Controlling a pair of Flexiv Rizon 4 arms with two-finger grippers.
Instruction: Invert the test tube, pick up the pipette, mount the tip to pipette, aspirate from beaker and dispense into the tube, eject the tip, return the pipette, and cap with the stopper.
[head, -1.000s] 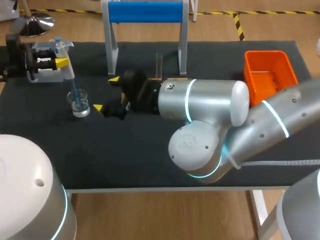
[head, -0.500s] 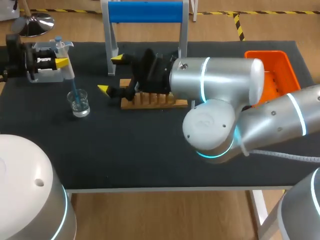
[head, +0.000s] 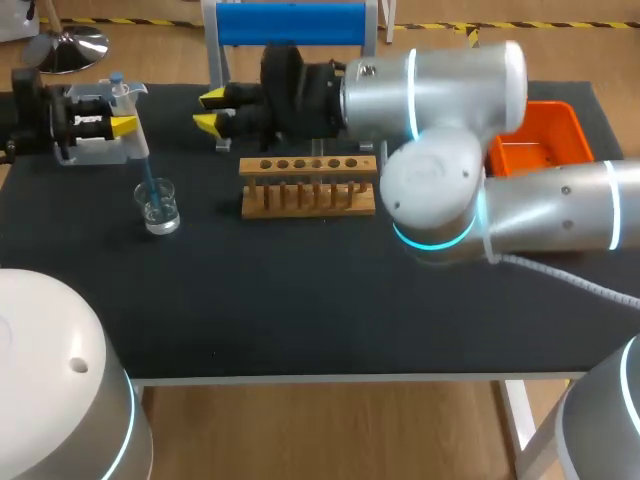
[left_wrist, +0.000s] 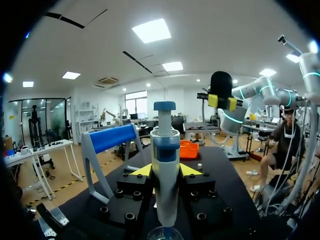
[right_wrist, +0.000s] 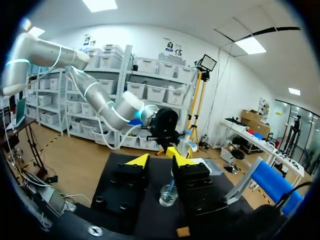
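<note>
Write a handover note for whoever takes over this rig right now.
Left gripper: shut on the pipette, its blue tip dipped in the beaker.
Right gripper: open, empty, beside the blue stand, behind the wooden rack.
Done: pipette picked up, tip mounted.
Left: aspiration unconfirmed; dispense into tube, eject tip, return pipette, cap.
Tube in the wooden rack, stopper on the table.

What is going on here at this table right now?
The left gripper is shut on the pipette, and the pipette's tip reaches down into the beaker. The right gripper is open and holds nothing. It hangs by the blue stand, behind the wooden rack.
</note>
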